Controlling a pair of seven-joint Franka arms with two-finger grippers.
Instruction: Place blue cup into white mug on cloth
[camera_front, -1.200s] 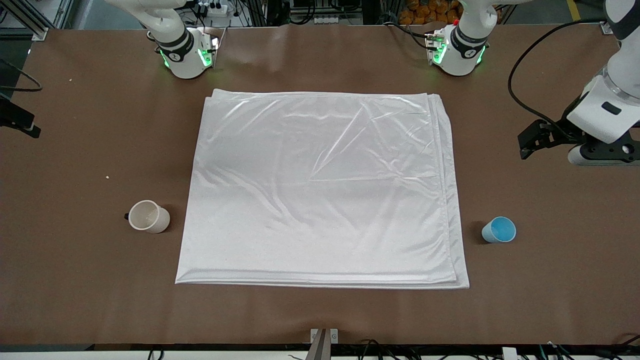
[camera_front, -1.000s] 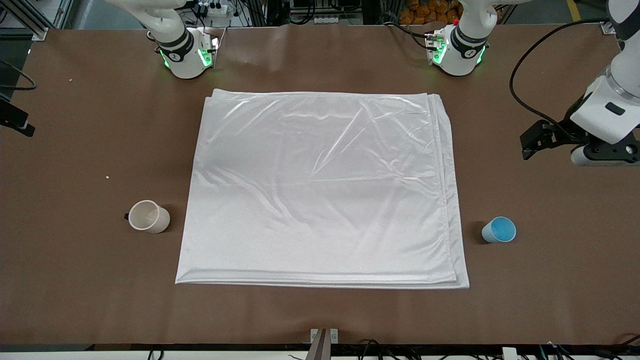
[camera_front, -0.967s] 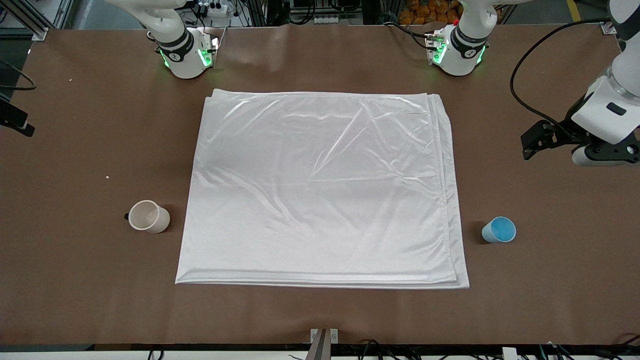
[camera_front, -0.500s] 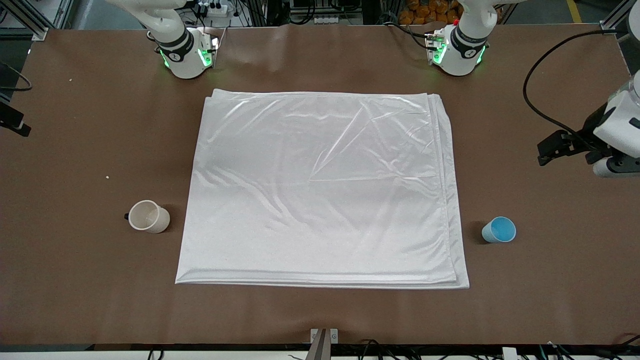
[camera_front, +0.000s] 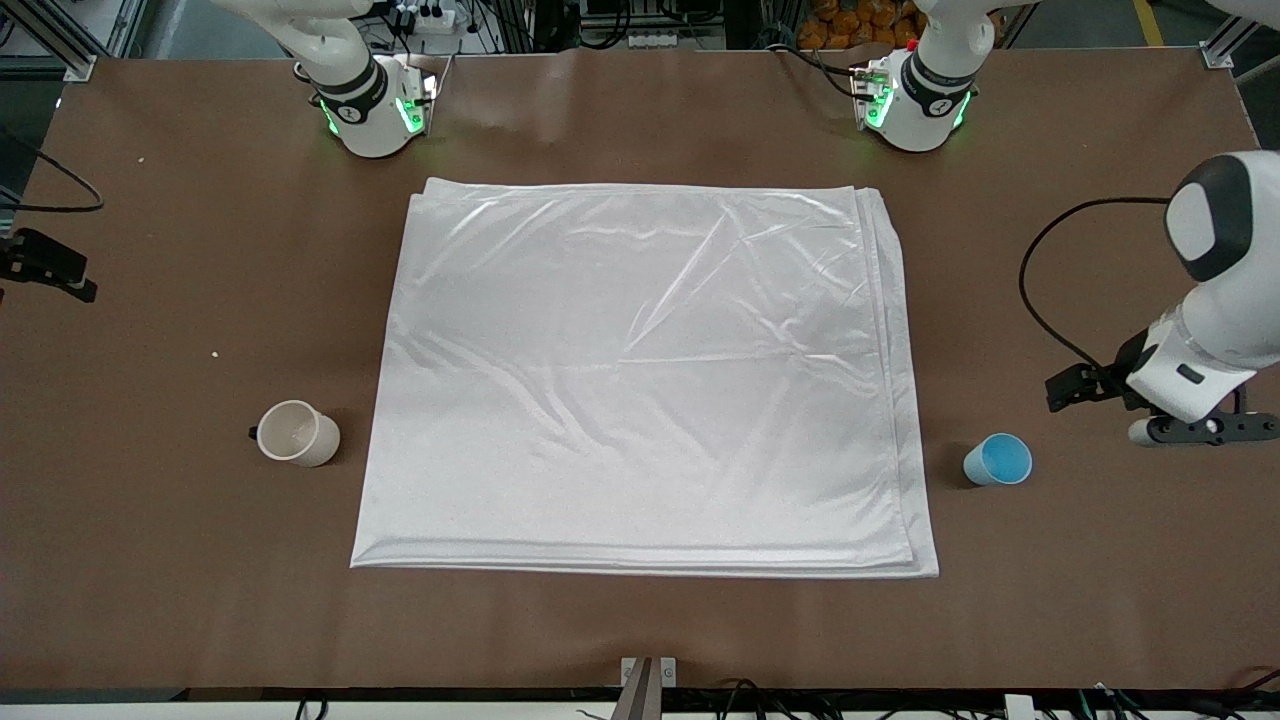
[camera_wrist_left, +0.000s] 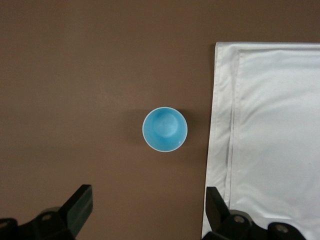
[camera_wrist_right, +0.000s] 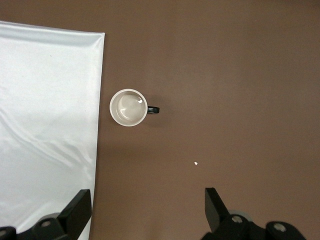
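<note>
Before me the brown tabletop (camera_front: 640, 630) carried a shiny white folded cloth (camera_front: 640, 380) mid-table, an off-white black-handled mug (camera_front: 297, 433) toward my right arm's end, and a light-blue handleless cup (camera_front: 998, 460) toward my left arm's end.

1. The large shiny white folded fabric cloth (camera_front: 645, 378) lies on the middle of the brown table (camera_front: 150, 560), between the two cups.
2. The off-white mug with a small black handle (camera_front: 297, 433) stands upright on the table, near the cloth's edge toward the right arm's end (not touching it).
3. The small light-blue handleless cup (camera_front: 998, 460) stands upright near the cloth's edge toward the left arm's end.
4. A small white crumb (camera_front: 214, 353) lies near the mug, farther from the front camera.
</note>
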